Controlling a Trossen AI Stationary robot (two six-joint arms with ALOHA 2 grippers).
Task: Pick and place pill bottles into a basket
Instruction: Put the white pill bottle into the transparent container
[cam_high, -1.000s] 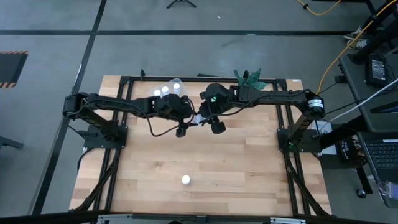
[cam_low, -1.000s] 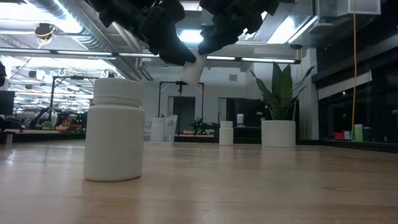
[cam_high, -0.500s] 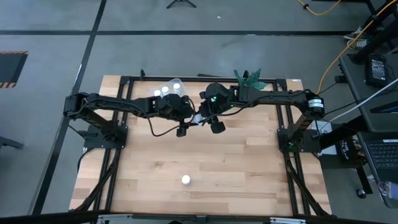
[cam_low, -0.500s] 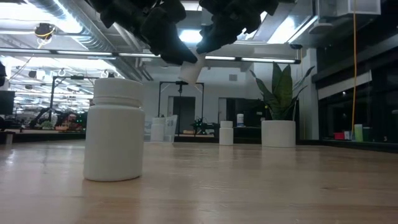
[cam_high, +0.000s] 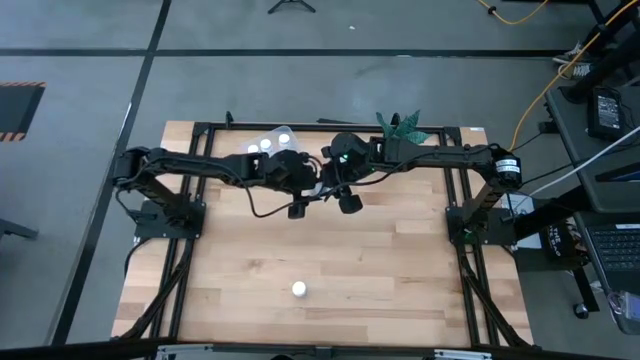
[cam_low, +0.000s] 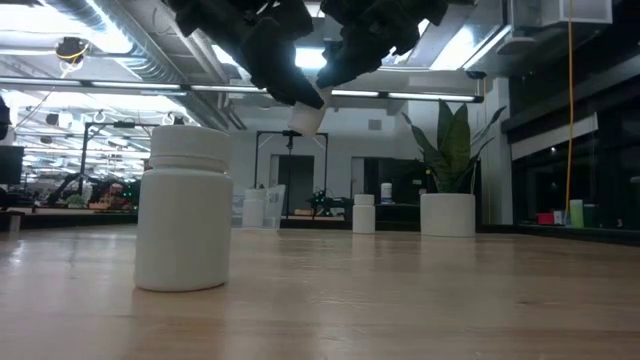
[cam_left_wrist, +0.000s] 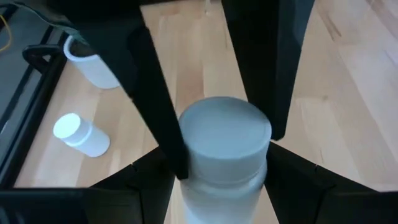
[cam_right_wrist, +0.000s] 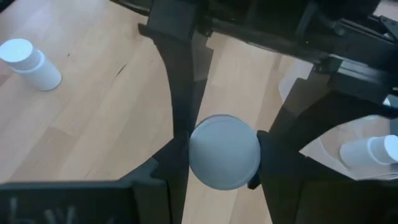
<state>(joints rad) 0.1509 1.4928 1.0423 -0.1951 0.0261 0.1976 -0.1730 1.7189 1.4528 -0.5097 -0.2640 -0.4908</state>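
Observation:
A white pill bottle (cam_low: 304, 119) hangs tilted above the table's middle, with my right gripper (cam_high: 335, 186) shut on it. My left gripper (cam_high: 312, 187) is open and meets it from the table's left, its fingers on either side of the bottle (cam_right_wrist: 224, 152). A second pill bottle (cam_high: 298, 289) stands upright on its base near the front edge. A third (cam_low: 364, 213) stands far back beside the plant pot. The clear basket (cam_high: 262, 132) sits at the far edge, left of centre, with pill bottles (cam_high: 266, 146) inside. My right gripper pinches the bottle's upper end (cam_low: 317, 99) between its two fingers, slanting down from the table's right. The bottle is lifted clear and tilted, its lower end toward the table's left. Whether my left gripper touches the bottle, I cannot tell.
A white pot with a green plant (cam_high: 400, 127) stands at the far edge, right of centre. Black frame rails (cam_high: 455, 190) run along the table's sides. Bare wood (cam_high: 400, 270) lies around the front bottle.
My left gripper has edged very slightly toward the table's right, still open around the hanging bottle; its dark finger now covers the bottle's upper part in the low view. The bottle has stayed where it was.

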